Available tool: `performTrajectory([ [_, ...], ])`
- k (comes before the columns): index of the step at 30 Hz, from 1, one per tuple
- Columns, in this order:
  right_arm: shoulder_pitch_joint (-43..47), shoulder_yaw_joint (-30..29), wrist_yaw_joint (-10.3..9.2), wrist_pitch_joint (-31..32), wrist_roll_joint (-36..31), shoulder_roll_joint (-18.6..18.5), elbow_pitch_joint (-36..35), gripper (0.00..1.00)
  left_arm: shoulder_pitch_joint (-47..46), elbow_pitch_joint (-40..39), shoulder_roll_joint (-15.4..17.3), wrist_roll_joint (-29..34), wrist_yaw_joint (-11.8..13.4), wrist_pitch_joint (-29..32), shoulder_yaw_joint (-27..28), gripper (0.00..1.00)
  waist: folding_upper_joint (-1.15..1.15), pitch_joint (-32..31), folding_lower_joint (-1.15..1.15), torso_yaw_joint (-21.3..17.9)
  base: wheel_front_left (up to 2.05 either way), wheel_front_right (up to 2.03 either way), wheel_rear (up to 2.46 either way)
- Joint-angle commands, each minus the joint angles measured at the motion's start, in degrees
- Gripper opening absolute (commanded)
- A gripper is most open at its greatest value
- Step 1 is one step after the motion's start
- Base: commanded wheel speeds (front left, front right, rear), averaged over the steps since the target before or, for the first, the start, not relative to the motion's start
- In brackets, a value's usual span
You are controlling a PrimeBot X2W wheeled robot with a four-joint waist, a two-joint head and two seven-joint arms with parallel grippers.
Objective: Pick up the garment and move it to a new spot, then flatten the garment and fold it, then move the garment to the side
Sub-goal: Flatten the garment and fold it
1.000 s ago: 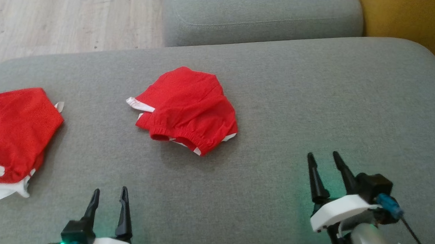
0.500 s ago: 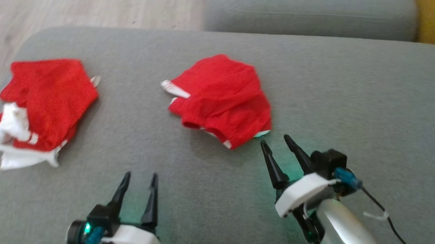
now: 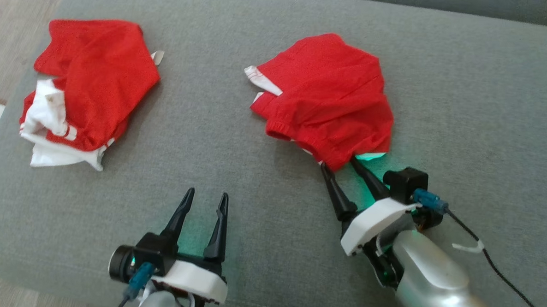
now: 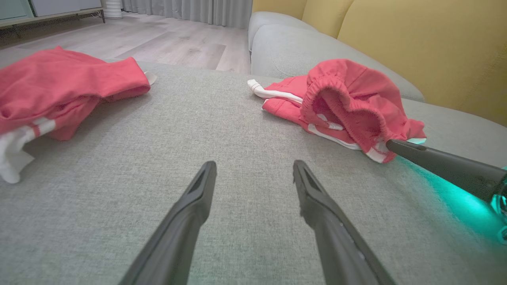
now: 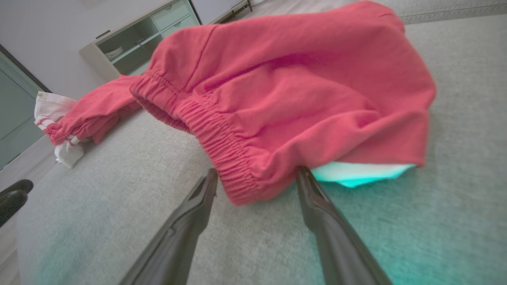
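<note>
My right gripper (image 3: 337,163), fingers spread, straddles the hem of the red garment (image 3: 331,100) at centre right; my left gripper (image 3: 208,195) hangs spread, lower left.

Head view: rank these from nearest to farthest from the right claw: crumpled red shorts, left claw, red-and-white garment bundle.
From the right claw:
1. The crumpled red shorts, straight ahead, a corner between its open jaws.
2. The left claw, off to its left, nearer the robot.
3. The red-and-white garment bundle, far left, beyond the left claw.
</note>
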Motion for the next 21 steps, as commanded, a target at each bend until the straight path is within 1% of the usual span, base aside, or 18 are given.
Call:
performTrajectory([
  [1, -1.7, 0.5, 0.23, -0.4, 0.1, 0.7, -1.3, 1.00, -2.1, -1.8, 0.2, -0.5, 0.5, -0.3, 1.3, 1.00, 0.00, 0.8, -0.01, 0.7, 0.00, 0.00, 0.00],
  [4, -1.8, -0.2, 0.23, -0.4, 0.0, 0.7, -1.3, 1.00, -2.5, -2.0, 0.2, -0.7, 0.9, -0.3, 0.9, 1.00, 0.00, 1.2, -0.01, 1.0, 0.00, 0.00, 0.00],
  [5, -1.7, -0.4, 0.23, -0.4, 0.1, 0.7, -1.4, 0.93, -2.6, -2.0, 0.2, -0.7, 1.0, -0.3, 0.8, 1.00, 0.00, 1.2, -0.01, 1.0, 0.00, 0.00, 0.00],
  [6, -1.5, -0.4, 0.23, -0.4, 0.0, 0.7, -1.5, 0.75, -2.5, -1.9, 0.2, -0.7, 1.0, -0.3, 0.8, 1.00, 0.00, 1.2, -0.01, 0.9, 0.00, 0.00, 0.00],
  [7, -1.4, -0.3, 0.23, -0.4, 0.0, 0.7, -1.4, 0.69, -2.5, -1.8, 0.2, -0.7, 1.0, -0.3, 0.8, 1.00, 0.00, 1.2, -0.01, 0.9, 0.00, 0.00, 0.00],
  [8, -1.3, -0.2, 0.23, -0.4, 0.0, 0.7, -1.4, 0.68, -2.6, -1.7, 0.2, -0.7, 1.0, -0.3, 0.8, 1.00, 0.00, 1.1, -0.01, 0.8, 0.00, 0.00, 0.00],
  [9, -1.2, -0.1, 0.23, -0.4, 0.0, 0.7, -1.5, 0.45, -2.5, -1.6, 0.2, -0.8, 1.0, -0.3, 0.8, 1.00, 0.00, 1.1, -0.01, 0.7, 0.00, 0.00, 0.00],
  [10, -1.2, -0.3, 0.23, -0.4, -0.1, 0.7, -1.8, 0.34, -2.5, -1.5, 0.2, -0.8, 1.1, -0.3, 0.9, 1.00, 0.00, 1.0, -0.01, 0.5, 0.00, 0.00, 0.00],
  [11, -1.2, -0.6, 0.23, -0.4, -0.1, 0.7, -2.2, 0.02, -2.5, -1.5, 0.2, -0.8, 1.1, -0.3, 1.1, 1.00, 0.00, 0.9, -0.01, 0.3, 0.00, 0.00, 0.00],
  [12, -1.2, -1.2, 0.23, -0.4, -0.2, 0.7, -2.8, 0.00, -2.5, -1.5, 0.2, -0.8, 1.1, -0.3, 1.2, 1.00, 0.00, 0.8, -0.01, 0.0, 0.00, 0.00, 0.00],
  [14, -1.1, -3.1, 0.23, -0.4, -0.6, 0.7, -4.5, 0.00, -2.5, -1.6, 0.2, -0.8, 1.1, -0.3, 1.4, 1.00, 0.00, 0.3, -0.01, -0.7, 0.00, 0.00, 0.00],
  [17, -0.5, -8.6, 0.23, -0.4, -1.6, 0.7, -8.0, 0.00, -2.1, -1.9, 0.2, -0.8, 0.9, -0.3, 2.3, 1.00, 0.00, -0.9, -0.01, -2.6, 0.00, 0.00, 0.00],
  [21, -0.7, -16.7, 0.23, -0.4, -3.6, -0.2, -12.7, 0.00, -1.2, -2.2, 0.2, -0.6, 0.6, -0.3, 3.5, 1.00, 0.00, -3.5, -0.01, -6.2, 0.00, 0.00, 0.00],
])
